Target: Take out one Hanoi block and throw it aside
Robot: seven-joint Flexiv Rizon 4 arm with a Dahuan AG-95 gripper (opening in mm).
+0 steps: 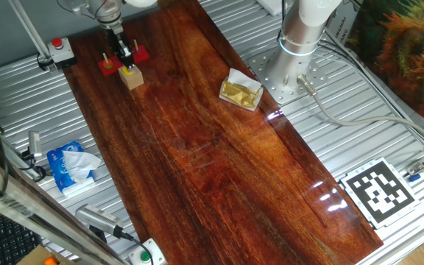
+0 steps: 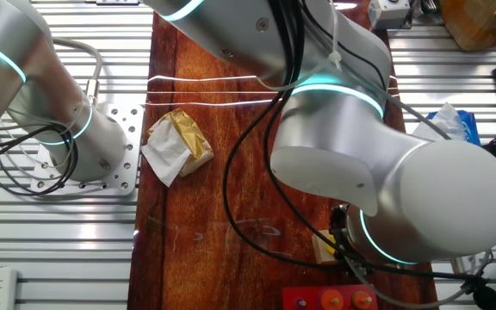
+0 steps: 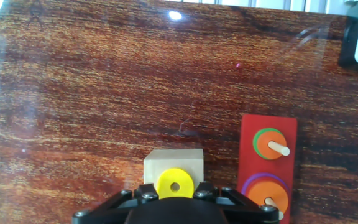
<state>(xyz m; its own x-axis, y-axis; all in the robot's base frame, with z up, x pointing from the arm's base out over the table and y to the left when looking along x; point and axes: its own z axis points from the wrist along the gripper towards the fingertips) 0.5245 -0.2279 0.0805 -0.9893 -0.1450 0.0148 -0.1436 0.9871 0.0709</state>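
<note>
- Yellow Hanoi block point(image 3: 174, 185) pinched flat between the tool point(image 3: 174, 194) fingers, closed on it
- Block sits above tan cube point(image 3: 174, 163); red peg base point(image 3: 268, 168) to its right in hand view

Yellow Hanoi block point(image 3: 174, 185), tan cube point(image 3: 174, 163).

In the hand view, the gripper point(image 3: 174, 198) fingertips show on either side of the Hanoi block point(image 3: 174, 185), but contact is unclear. The red peg base point(image 3: 268, 163) is cut off by the bottom edge. In the other fixed view, the arm point(image 2: 386, 181) hides part of the tan cube point(image 2: 323, 248) and part of the block.
</note>
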